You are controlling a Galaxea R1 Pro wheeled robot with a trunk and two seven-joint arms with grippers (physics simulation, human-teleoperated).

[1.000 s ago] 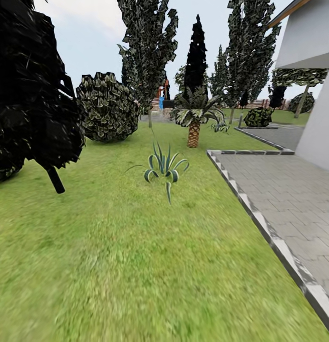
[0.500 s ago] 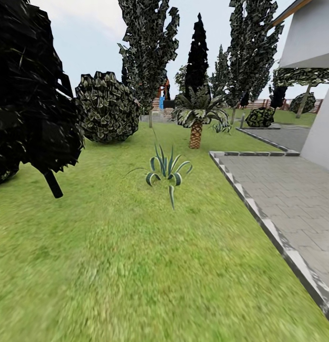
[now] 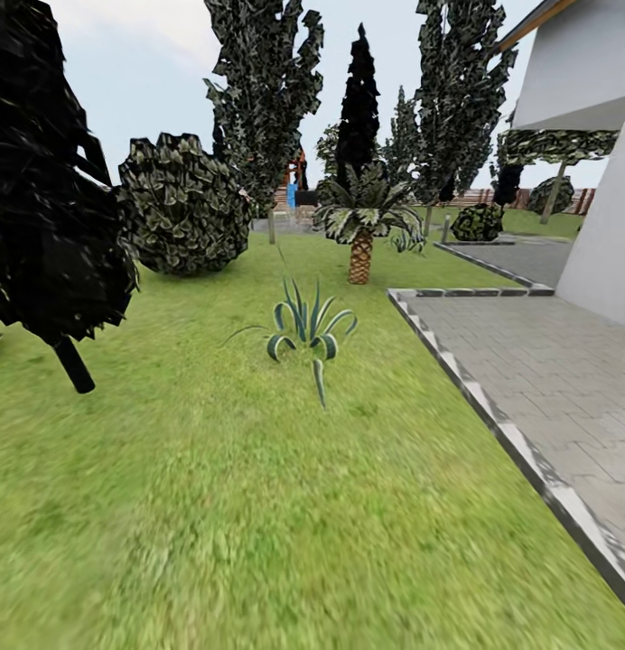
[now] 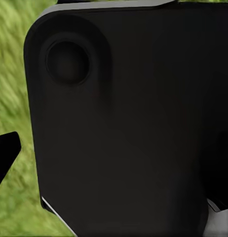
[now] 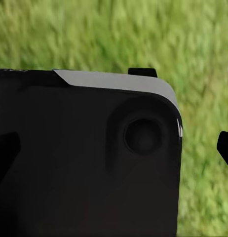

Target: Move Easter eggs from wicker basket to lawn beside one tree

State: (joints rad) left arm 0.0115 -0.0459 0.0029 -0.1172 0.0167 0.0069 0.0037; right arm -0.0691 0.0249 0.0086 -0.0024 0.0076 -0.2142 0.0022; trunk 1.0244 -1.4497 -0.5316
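The Easter eggs and the wicker basket are out of view. The lawn [image 3: 258, 506] spreads wide and green ahead of me in the garden. Far off at the right stands a tree [image 3: 553, 191] with a slim pale trunk and low dark leaf clumps. Behind it runs a strip of brown fence [image 3: 482, 194]. In the left wrist view one black fingertip [image 4: 4, 153] shows over grass beside a large black robot part [image 4: 129, 118]. In the right wrist view a black fingertip [image 5: 225, 148] shows at the frame's edge over grass. Neither view lets me judge the jaws.
A spiky striped plant [image 3: 305, 332] grows in the grass straight ahead, with a short palm [image 3: 360, 253] beyond it. A dark tree [image 3: 41, 226] and a round bush [image 3: 181, 217] stand at the left. A stone kerb [image 3: 493, 420] borders grey paving [image 3: 547, 379] and a white house wall [image 3: 611, 253] at the right.
The whole head picture has shifted a little leftward and the bush, dark tree and spiky plant look slightly nearer, so the camera has moved. Nothing in the garden itself moved.
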